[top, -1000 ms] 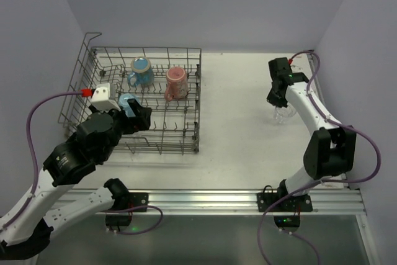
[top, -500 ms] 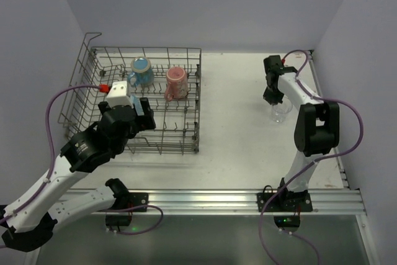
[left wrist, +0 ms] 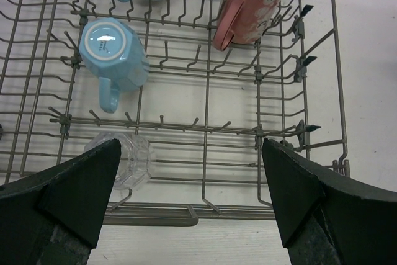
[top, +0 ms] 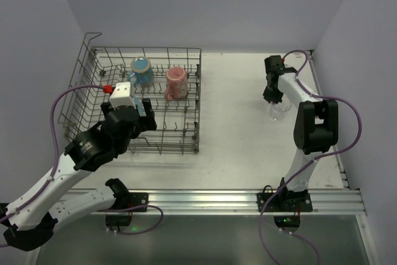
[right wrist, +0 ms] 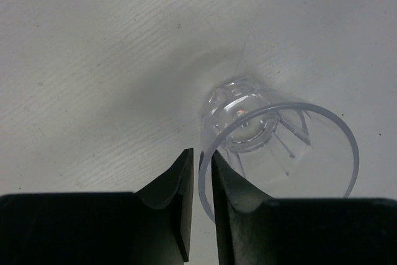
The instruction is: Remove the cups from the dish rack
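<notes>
On the matte table (right wrist: 93,41), faceted glass (right wrist: 273,147) (clear)

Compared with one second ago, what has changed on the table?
The left arm lowered and stretched toward the dish rack, left gripper open above it. The right arm folded upright, right gripper shut on the clear glass, which was lowered. The pink cup has not moved.

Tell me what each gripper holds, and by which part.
The right gripper pinches the clear glass on the table by its rim. The left gripper, open over the dish rack, holds nothing.
</notes>
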Controlling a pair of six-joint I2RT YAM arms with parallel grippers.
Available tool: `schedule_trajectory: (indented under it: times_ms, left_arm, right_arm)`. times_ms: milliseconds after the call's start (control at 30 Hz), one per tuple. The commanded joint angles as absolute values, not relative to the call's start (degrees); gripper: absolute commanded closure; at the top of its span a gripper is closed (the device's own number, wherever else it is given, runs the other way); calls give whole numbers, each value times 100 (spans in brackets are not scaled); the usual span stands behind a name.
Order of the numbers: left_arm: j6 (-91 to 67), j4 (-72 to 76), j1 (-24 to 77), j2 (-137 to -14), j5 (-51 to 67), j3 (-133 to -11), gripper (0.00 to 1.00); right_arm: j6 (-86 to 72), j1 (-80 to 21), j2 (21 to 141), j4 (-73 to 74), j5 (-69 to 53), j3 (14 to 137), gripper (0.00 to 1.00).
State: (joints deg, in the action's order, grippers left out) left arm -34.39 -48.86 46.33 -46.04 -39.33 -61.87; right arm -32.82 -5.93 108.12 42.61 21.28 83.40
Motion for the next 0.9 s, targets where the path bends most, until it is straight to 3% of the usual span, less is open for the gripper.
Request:
schedule_trajectory:
  times_ms: [0, 100, 267, 367, 433, 600, 867]
  left_arm:
    - [-3437, -4623, 4641, -4631, -4192, -6161, 0]
    - [-3445, -4763, 4536, -4833, -4184, -6318, 0]
    - [-3252, -4790, 4202, -4992, -3841, -6442, 0]
    - [-3129, -4904, 3851, -5071, -3823, -6582, 0]
    - [-2884, -5036, 3368, -5281, -3587, -6776, 0]
    - [-2585, -5248, 2235, -5774, -2868, -6917, 0]
    - [-2294, -5370, 1653, -6653, -2338, -6908, 0]
  right_arm:
    - [-3252, -562, 10644, 4025, 2039, 8236, 78]
    - [-3252, -563, 10574, 3999, 1995, 8148, 68]
    - [-3217, -562, 10398, 4060, 1969, 8086, 59]
    - [-3261, -571, 9952, 4096, 2065, 7928, 45]
    - [-3261, -563, 9608, 4174, 2188, 7788, 23]
    - [-3235, -685, 8248, 4474, 2101, 7708, 18]
    - [-2804, -1809, 6821, 4790, 1452, 7752, 16]
